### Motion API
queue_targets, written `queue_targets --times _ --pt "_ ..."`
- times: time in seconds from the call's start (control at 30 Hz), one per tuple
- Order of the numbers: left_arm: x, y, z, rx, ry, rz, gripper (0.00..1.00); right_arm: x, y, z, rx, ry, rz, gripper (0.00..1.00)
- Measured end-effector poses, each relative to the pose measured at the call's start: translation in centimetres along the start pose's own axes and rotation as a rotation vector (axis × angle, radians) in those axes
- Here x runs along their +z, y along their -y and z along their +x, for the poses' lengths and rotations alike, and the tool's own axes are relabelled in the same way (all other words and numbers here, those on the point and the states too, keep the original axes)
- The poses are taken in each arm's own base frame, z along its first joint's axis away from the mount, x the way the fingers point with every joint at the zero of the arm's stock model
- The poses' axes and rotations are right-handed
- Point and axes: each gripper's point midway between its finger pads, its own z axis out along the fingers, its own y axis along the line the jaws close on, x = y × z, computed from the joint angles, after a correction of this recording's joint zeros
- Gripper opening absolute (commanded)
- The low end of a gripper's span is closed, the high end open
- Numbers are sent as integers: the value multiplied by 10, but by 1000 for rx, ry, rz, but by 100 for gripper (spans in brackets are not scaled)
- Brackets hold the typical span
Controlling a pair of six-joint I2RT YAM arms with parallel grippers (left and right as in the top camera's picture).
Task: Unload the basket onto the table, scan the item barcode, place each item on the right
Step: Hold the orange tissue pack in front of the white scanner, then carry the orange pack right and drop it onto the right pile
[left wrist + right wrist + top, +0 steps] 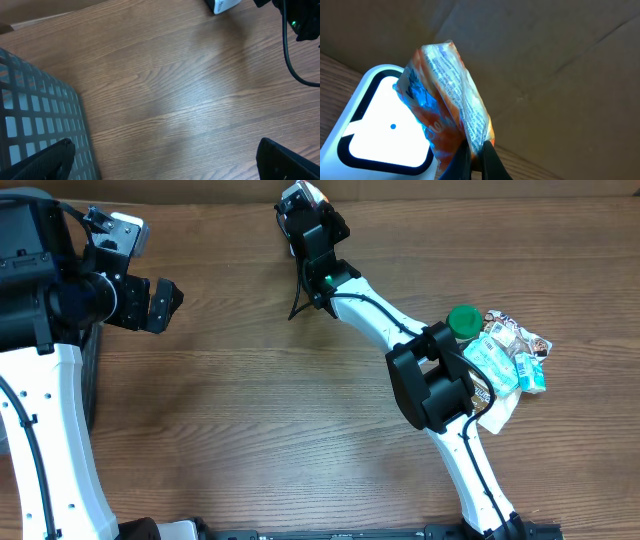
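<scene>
Your right claw is pinched shut on the lower edge of the orange snack packet. It holds the packet above the table at the far centre, just over and partly across the lit window of the white barcode scanner. Whether the packet touches the scanner cannot be told from these views. In the right wrist view the side facing the camera carries fine print, and you cannot see where the barcode sits, so assume it may not yet face the window. To do this step well, turn the wrist slowly until the coded panel lies flat and square to the glow. The crinkled foil is likely to throw glare, so pause at each angle instead of sweeping past. Grip only the edge, so the fingers do not cover the code. Your left claw stands wide and empty at the far left, well apart; leave it there. The pile of packets and the green-capped bottle lie at the right.
</scene>
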Motion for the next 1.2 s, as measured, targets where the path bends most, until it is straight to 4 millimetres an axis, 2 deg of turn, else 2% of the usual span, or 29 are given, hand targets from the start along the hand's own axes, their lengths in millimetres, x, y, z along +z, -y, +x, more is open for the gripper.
queue_targets --times 0.33,0.4,0.5,0.63,0.7,0.8,0.87,0.93,1.03,1.13,1.2 --pt "0 0 0 0 0 0 100 -13 -16 -13 0 29 -12 4" --pt "0 0 0 0 0 0 100 -16 -22 -8 -12 4 -30 4" --pt "0 0 0 0 0 0 100 -22 -33 10 -41 -80 -91 4" --pt "0 0 0 0 0 0 100 -49 -35 24 11 -210 -230 4" --pt "0 0 0 0 0 0 100 -73 -24 12 90 -245 -302 4" --pt "0 0 0 0 0 0 100 -122 10 -18 226 -276 -406 4" --pt "0 0 0 0 0 0 100 -166 44 -38 313 -301 -470 4" --pt "0 0 0 0 0 0 100 -208 74 -42 366 -350 -509 4" --pt "0 0 0 0 0 0 100 -263 115 -24 424 -473 -528 4" --pt "0 0 0 0 0 0 100 -289 139 13 469 -649 -488 4" --pt "0 0 0 0 0 0 100 -292 149 37 503 -760 -441 4"
